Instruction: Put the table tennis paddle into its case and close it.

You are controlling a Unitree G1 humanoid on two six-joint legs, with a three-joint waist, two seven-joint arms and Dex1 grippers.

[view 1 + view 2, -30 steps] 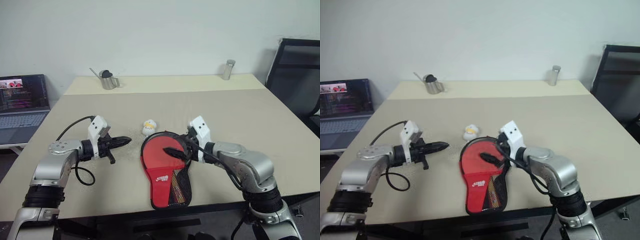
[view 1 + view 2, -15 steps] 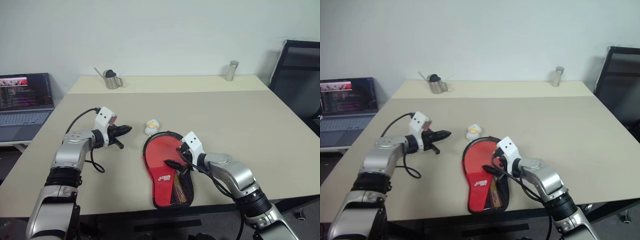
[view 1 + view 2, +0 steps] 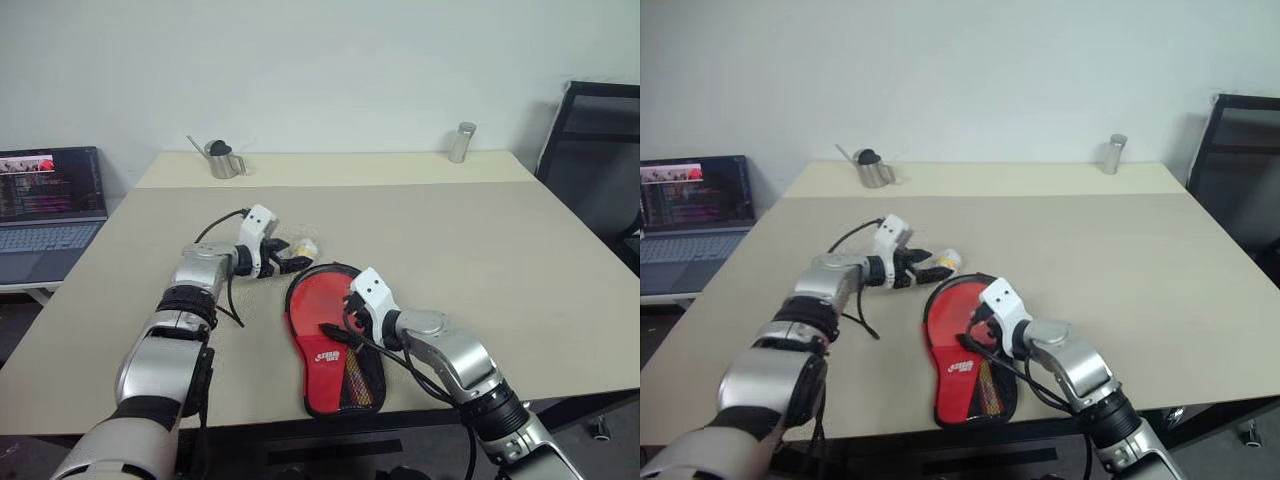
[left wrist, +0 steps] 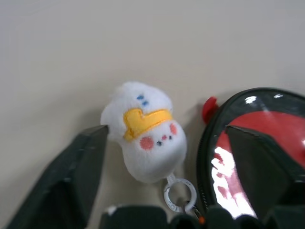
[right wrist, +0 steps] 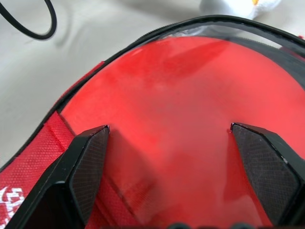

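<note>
The table tennis paddle (image 5: pixel 190 119) lies inside the case (image 3: pixel 335 385), its round red face showing through the clear plastic window of the round end, which points away from me toward the far side of the table (image 3: pixel 480 230); the narrow handle end of the case, with its white logo and mesh panel, points back toward my body, so the long axis runs from near to far. I cannot see the handle itself, covered as it is by the red fabric. The black zipper edge around the round end stands open. My right gripper (image 3: pixel 338 331) hangs just over the paddle face, fingers (image 5: pixel 90 157) spread wide with the red rubber between them, holding nothing. My left gripper (image 3: pixel 290 258) reaches in toward the far rim of the case with its fingers (image 4: pixel 81 167) apart as well; between them sits a small white plush keychain (image 4: pixel 145 136) with a yellow patch, pink cheeks and a metal ring, lying on the table just beside the case's rim. One finger is at the plush's side; the other is over the edge of the case. Well beyond both grippers, a small metal pitcher (image 3: pixel 217 158) and a metal cylinder (image 3: pixel 459 141) stand at the far edge of the table. A laptop (image 3: pixel 45 205) sits open off to my left, a black chair (image 3: pixel 598 150) to my right.
</note>
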